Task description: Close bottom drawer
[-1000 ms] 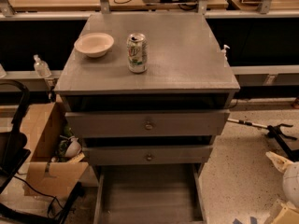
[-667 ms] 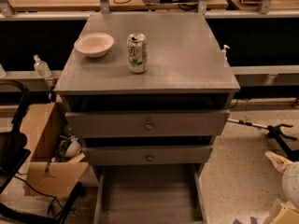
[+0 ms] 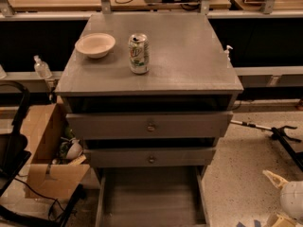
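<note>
The bottom drawer [image 3: 151,197] is pulled far out at the foot of the grey cabinet. Its long plain grey tray runs down to the lower edge of the view, and its front panel and knob are out of view. Above it sit the mid-width drawer front [image 3: 150,158] and the widest drawer front [image 3: 150,126], each with a round knob and each standing slightly out. My gripper [image 3: 280,198] is at the lower right corner, low over the floor, to the right of the open drawer and apart from it.
A white bowl [image 3: 95,44] and a green-and-white can [image 3: 138,54] stand on the cabinet top [image 3: 189,56]. An open cardboard box [image 3: 47,155] and a black frame [image 3: 12,145] are on the left. A black stand [image 3: 279,136] lies on the floor to the right.
</note>
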Controlling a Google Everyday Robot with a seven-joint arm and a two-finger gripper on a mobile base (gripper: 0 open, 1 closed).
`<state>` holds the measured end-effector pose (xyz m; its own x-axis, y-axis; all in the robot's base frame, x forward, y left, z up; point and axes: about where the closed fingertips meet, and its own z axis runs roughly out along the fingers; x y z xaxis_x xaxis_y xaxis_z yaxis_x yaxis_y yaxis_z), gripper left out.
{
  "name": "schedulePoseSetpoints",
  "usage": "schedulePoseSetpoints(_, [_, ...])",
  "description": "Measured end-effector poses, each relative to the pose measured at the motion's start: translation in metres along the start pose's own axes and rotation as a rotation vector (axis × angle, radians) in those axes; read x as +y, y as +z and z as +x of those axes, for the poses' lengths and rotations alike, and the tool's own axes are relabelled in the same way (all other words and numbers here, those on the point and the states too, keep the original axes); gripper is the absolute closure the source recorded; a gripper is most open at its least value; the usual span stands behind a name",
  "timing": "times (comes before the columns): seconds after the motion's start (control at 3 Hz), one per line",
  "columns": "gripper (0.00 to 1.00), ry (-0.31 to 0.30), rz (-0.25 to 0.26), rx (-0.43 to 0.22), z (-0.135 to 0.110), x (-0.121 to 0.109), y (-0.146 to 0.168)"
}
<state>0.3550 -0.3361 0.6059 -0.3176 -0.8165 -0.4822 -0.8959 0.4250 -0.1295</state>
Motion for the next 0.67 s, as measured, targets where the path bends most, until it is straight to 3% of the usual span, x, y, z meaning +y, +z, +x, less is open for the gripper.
schedulePoseSetpoints(0.33, [0.18,0.011,0.011,-0.103,0.034,-0.009,0.041])
schedulePoseSetpoints(0.67, [0.42,0.037,-0.019,-0.197,0.069,0.003,0.099])
